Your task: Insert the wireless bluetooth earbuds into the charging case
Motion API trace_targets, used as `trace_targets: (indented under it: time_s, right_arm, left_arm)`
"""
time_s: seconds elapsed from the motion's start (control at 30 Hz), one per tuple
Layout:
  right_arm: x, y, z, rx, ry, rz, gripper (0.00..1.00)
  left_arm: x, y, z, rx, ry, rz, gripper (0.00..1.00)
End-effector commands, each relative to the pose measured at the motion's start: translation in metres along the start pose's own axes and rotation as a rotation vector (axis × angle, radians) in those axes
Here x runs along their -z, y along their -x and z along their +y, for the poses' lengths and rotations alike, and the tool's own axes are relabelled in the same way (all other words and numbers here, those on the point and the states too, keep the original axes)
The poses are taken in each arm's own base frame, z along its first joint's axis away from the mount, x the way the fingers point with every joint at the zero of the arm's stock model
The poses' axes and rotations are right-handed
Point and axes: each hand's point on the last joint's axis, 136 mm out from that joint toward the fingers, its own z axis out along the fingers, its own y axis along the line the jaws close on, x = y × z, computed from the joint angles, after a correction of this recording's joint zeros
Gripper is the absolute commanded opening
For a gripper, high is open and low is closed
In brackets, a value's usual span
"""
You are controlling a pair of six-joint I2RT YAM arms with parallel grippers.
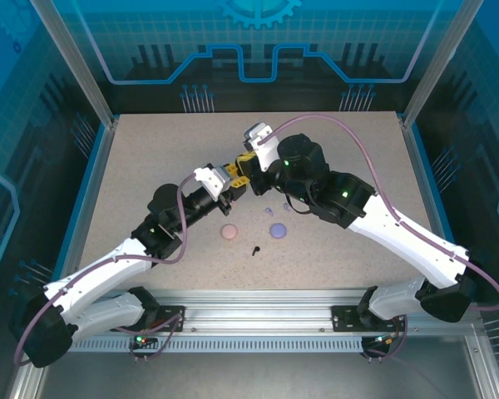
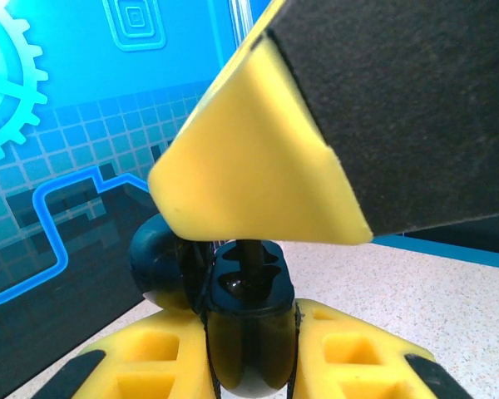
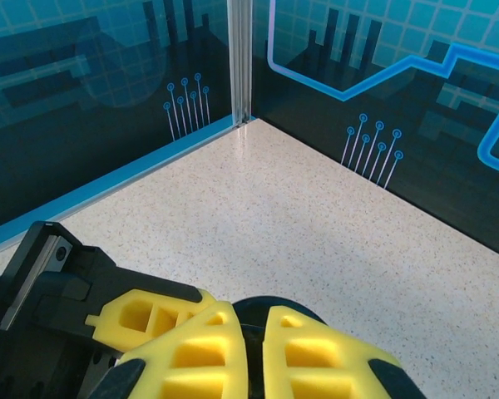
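Bright, even light from overhead, w/ a cool blue tint off the blue printed wall panels [image 1: 258, 50]. Speckled beige worktop [image 1: 150, 166] evenly lit; shadows on it soft & short. Overhead view sharp; aluminium frame posts [image 1: 76, 66] lean outward at the corners. Left wrist view: big yellow-and-black finger [image 2: 258, 158] right at the lens is soft, backdrop blurry too; glossy dark case [image 2: 249, 341] picks up yellow reflections. Right wrist view: worktop crisp, near yellow fingers [image 3: 191, 357] slightly soft, pale glare on the glass corner post [image 3: 241, 58].

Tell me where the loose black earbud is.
Top view: the black earbud lies on the table near its middle, just toward the arm bases from the gap between the pink case and lavender case.
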Motion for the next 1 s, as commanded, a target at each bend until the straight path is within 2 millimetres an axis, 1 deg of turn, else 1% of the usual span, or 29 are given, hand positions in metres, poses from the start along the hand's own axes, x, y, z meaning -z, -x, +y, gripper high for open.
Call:
trace_targets:
  time_s: [0.0,0.3,0.5,0.67,0.97]
  right_arm:
    - [0.014,0.013,-0.002,-0.002,-0.019,-0.057,0.08]
    - [0.023,0.019,-0.007,-0.039,-0.031,-0.080,0.08]
    - [0.023,0.020,-0.007,-0.060,-0.014,-0.085,0.07]
    - [0.018,0.019,-0.007,-0.067,-0.010,-0.081,0.07]
    - [0.004,0.011,-0.009,-0.079,-0.006,-0.054,0.06]
  left_arm:
    - [-0.001,0.025,0.003,-0.030,0.011,-0.056,0.00]
    - [-0.002,0.023,0.002,-0.024,0.007,-0.048,0.00]
    - [-0.002,0.025,0.002,-0.022,0.004,-0.051,0.00]
    - [-0.003,0.025,0.001,-0.020,0.000,-0.051,0.00]
    - [-0.004,0.026,-0.001,-0.019,-0.010,-0.049,0.00]
